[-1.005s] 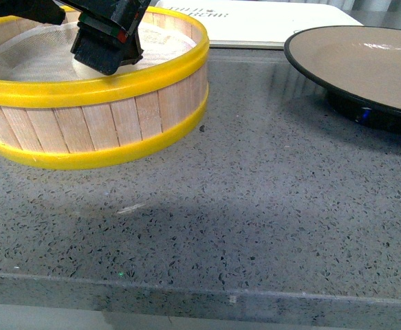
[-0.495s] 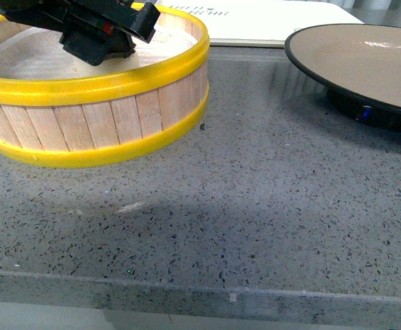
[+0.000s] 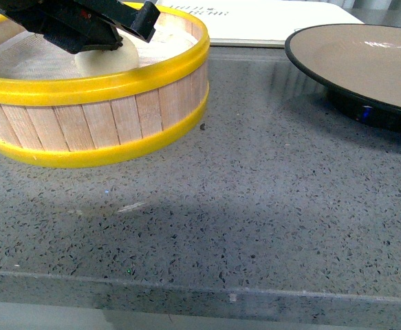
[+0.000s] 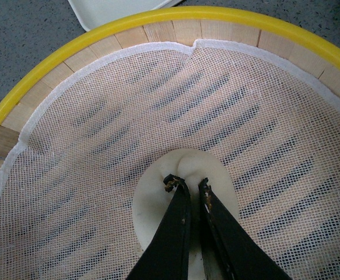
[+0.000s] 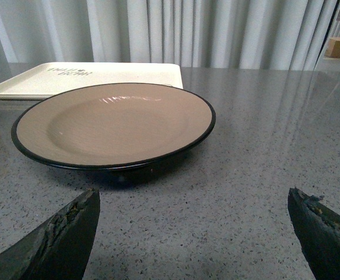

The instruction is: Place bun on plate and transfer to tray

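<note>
The creamy-white bun (image 3: 108, 59) is inside the yellow-rimmed wooden steamer basket (image 3: 117, 117) at the far left of the front view. My left gripper (image 3: 93, 31) is shut on the bun; in the left wrist view its black fingers pinch the bun's (image 4: 158, 192) pleated top at my left gripper (image 4: 187, 185). The brown-grey plate (image 3: 372, 65) with a black rim stands empty at the far right. The white tray (image 3: 255, 20) lies behind it. My right gripper (image 5: 193, 216) is open and empty over the counter, in front of the plate (image 5: 114, 122) and tray (image 5: 88, 79).
A white mesh liner (image 4: 100, 134) covers the steamer's slatted floor. The grey speckled counter (image 3: 255, 206) runs to a front edge (image 3: 207, 292). Pale curtains (image 5: 187, 32) hang behind the table in the right wrist view.
The left gripper has risen a little inside the steamer, and the bun now shows below its fingers above the basket rim. The plate and tray have not moved.
</note>
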